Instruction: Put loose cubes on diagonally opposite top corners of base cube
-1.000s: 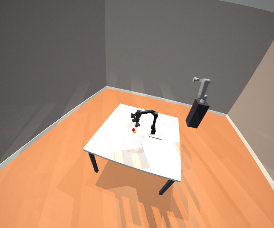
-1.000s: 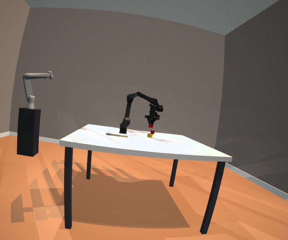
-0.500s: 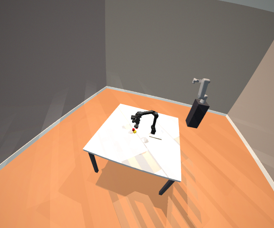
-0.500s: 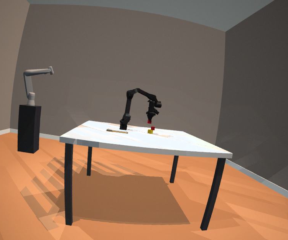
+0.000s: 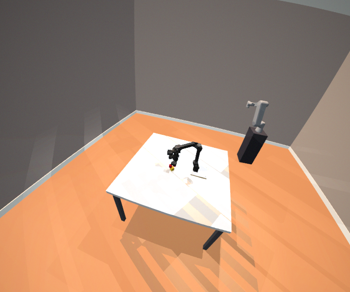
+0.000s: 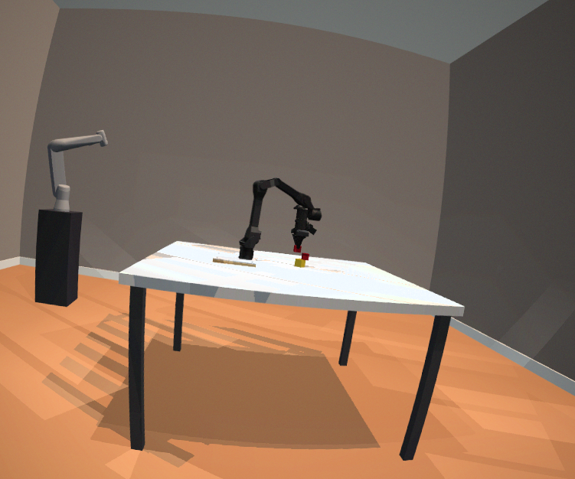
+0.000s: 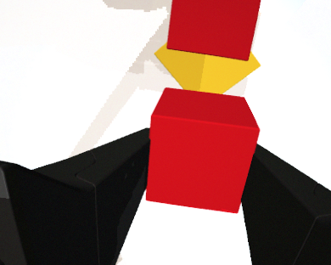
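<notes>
The yellow base cube (image 5: 172, 169) (image 6: 299, 262) (image 7: 214, 70) stands on the white table. A red cube (image 5: 170, 165) (image 6: 305, 255) (image 7: 214, 27) rests on one top corner of it, at the far side in the wrist view; the wrist frame cuts it off. My gripper (image 6: 297, 246) (image 7: 199, 146) is shut on the other red cube (image 6: 296, 249) (image 7: 201, 163), with a finger at each side. The held cube hangs above the base's level, beside its near corner in the wrist view, and looks level. It is mostly hidden behind the gripper in the top view.
My arm's base (image 5: 195, 167) (image 6: 246, 253) stands on the table (image 5: 156, 194) (image 6: 328, 291). A thin flat plate with a brownish edge (image 5: 198, 176) (image 6: 233, 262) lies by it. A grey arm (image 5: 258, 114) (image 6: 57, 164) stands on a dark pedestal (image 5: 251, 146) (image 6: 56, 257) away from the table.
</notes>
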`<state>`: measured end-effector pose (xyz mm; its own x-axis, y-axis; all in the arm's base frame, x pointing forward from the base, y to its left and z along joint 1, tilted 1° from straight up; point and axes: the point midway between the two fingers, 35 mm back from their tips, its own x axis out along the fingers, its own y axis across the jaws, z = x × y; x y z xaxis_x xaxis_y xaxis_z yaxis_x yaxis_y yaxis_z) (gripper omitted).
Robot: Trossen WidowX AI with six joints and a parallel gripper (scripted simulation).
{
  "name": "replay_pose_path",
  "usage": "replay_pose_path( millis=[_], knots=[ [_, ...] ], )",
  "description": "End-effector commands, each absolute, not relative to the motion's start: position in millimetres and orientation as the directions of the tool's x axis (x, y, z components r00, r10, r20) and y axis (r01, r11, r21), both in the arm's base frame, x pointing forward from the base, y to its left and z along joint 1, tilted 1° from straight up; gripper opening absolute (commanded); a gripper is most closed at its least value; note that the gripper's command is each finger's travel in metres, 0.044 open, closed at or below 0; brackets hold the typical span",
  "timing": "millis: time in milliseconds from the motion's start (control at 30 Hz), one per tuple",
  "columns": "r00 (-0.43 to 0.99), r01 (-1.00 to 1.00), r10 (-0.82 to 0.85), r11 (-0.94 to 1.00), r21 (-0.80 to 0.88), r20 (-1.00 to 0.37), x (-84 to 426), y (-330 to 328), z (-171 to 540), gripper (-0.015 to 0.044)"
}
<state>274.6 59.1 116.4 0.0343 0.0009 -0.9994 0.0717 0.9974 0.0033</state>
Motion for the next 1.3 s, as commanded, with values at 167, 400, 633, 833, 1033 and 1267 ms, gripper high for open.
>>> replay_pose_path(
  millis=[167,400,633,833,1033,1267],
  knots=[
    [0.034,0.078,-0.003,0.997,0.0,-0.999,273.9,58.2,112.4,0.0105],
    [0.034,0.078,-0.003,0.997,0.0,-0.999,274.9,58.3,105.5,0.0105],
    [0.034,0.076,-0.003,0.997,0.0,-0.999,276.2,58.5,91.4,0.0105],
    [0.034,0.075,-0.003,0.997,0.0,-0.999,276.6,58.5,84.5,0.0105],
    [0.034,0.075,-0.003,0.997,0.0,-0.999,276.6,58.5,84.5,0.0105],
    [0.034,0.069,-0.003,0.998,0.0,-0.999,276.5,58.5,83.1,0.0105]
  ],
)
